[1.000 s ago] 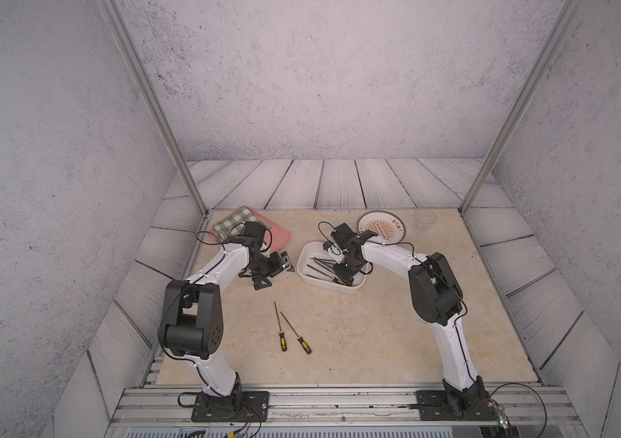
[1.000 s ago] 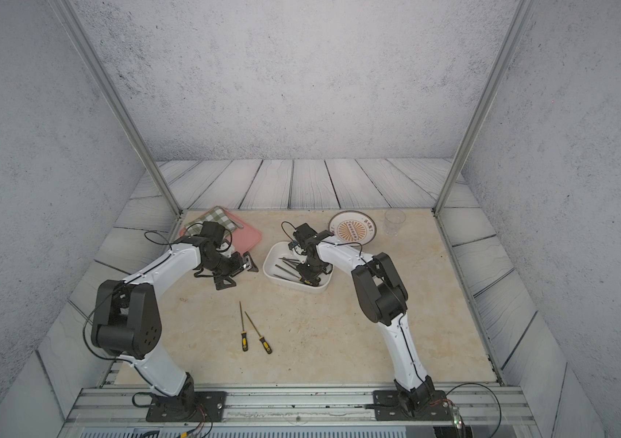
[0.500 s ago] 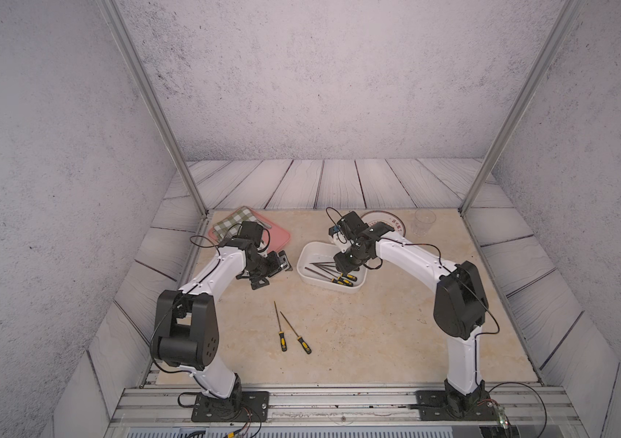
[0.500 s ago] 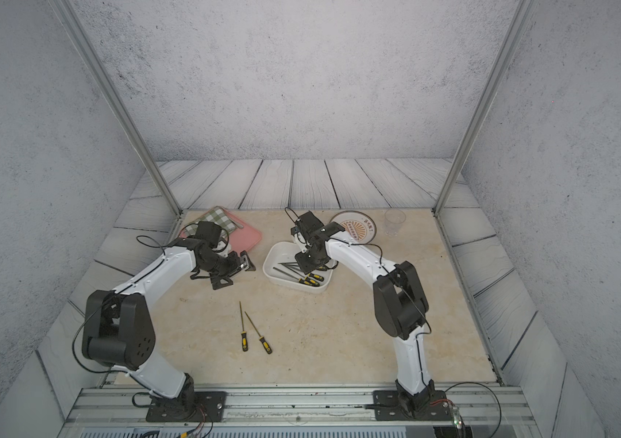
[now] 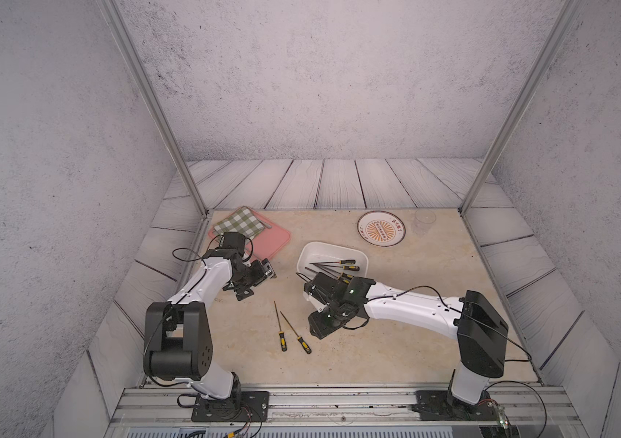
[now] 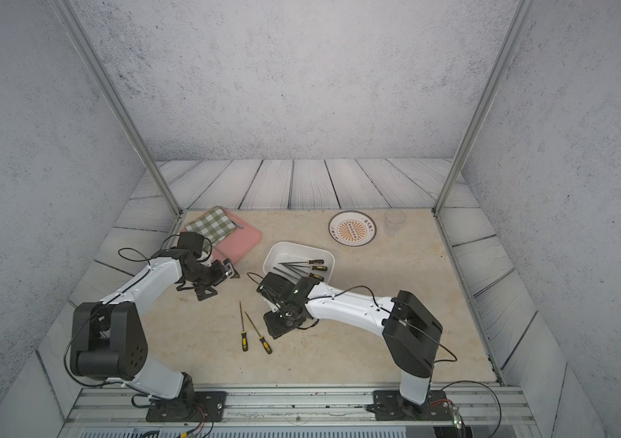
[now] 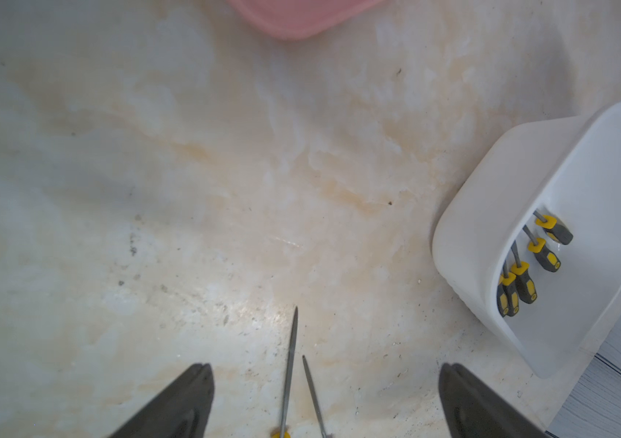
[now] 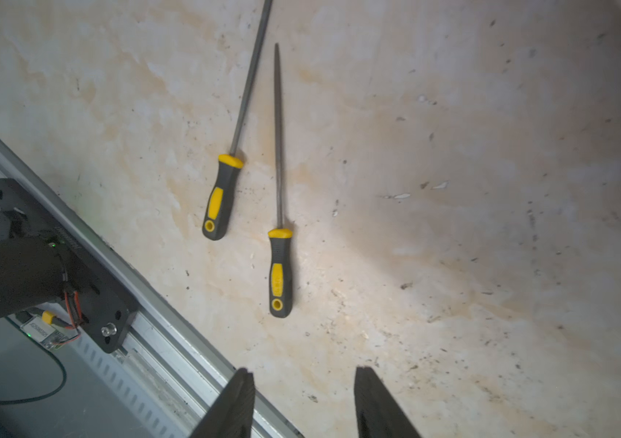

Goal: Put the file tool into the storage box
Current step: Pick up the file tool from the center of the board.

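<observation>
At centre frame in both top views, the storage box (image 5: 325,250) stands on the beige tabletop (image 5: 396,341). Its near wall is partly hidden behind the right arm's wrist. Inside it lie five files (image 7: 536,265) with yellow-and-black handles, all handles toward one end.

Two further files lie loose on the tabletop, below and left of the box in the top views, between the two arms. The left file (image 5: 279,326) and the right file (image 5: 296,330) lie side by side without touching, handles toward the lower edge of the frame.

The right gripper (image 8: 303,373) has its jaws parted and grips nothing. It hangs over bare tabletop near the loose files and is apart from both.

The left gripper (image 7: 326,366) has its jaws spread wide and is empty, well apart from the box.

At the upper left of the tabletop a checked cloth (image 5: 239,225) lies on a pink tray (image 5: 276,242). At the upper right is a plate (image 5: 381,227) with a clear cup (image 5: 424,222) just beside it.
</observation>
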You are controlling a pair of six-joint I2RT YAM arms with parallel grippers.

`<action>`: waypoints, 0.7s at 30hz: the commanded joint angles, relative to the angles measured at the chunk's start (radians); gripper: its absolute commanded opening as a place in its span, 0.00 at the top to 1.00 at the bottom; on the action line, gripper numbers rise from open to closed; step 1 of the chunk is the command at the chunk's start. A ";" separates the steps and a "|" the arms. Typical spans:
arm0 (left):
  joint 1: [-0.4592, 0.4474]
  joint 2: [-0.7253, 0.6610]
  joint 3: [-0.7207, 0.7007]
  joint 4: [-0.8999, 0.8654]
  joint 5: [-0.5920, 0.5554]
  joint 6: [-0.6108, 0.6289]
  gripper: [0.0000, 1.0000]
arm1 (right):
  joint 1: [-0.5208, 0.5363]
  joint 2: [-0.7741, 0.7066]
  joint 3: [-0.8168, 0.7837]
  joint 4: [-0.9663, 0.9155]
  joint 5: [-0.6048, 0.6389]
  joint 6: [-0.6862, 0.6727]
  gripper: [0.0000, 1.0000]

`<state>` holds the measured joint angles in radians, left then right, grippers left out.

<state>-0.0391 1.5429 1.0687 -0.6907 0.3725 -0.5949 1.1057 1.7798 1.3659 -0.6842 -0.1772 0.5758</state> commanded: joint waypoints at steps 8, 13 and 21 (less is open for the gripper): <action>0.036 -0.123 -0.101 -0.015 -0.011 0.005 0.02 | 0.059 0.153 0.114 -0.029 0.032 0.061 0.51; 0.036 -0.153 -0.128 0.000 0.020 -0.019 0.02 | 0.069 0.259 0.214 -0.096 0.071 0.027 0.50; 0.036 -0.151 -0.113 -0.007 0.018 -0.011 0.02 | 0.079 0.335 0.245 -0.112 0.083 -0.010 0.51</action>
<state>-0.0120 1.4048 0.9504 -0.6914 0.3885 -0.6094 1.1732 2.1071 1.5936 -0.7521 -0.1223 0.5900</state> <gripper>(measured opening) 0.981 0.494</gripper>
